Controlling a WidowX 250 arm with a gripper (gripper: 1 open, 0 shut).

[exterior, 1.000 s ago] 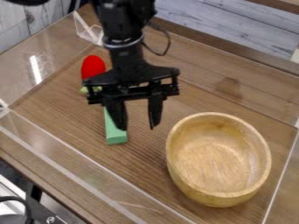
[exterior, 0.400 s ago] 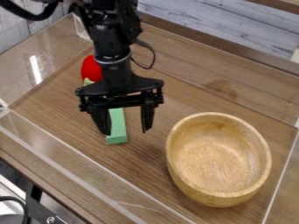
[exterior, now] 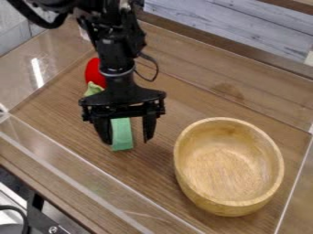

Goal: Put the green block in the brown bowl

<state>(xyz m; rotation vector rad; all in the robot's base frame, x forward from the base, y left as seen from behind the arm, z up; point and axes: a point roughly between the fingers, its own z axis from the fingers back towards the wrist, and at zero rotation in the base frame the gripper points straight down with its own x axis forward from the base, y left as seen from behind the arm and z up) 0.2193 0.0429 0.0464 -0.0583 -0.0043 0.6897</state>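
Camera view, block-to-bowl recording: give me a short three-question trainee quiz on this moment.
1. True or false: the green block already lies inside the brown bowl.
2. How do the jaws of the gripper stand? A) open, one finger on each side of the block B) shut above the bowl C) shut on the red toy
3. What sits behind the arm, up and left of the block in the picture?

Key
1. False: the block lies on the wooden tabletop, left of the bowl, and the bowl holds nothing.
2. A
3. The red toy, partly hidden by the arm.
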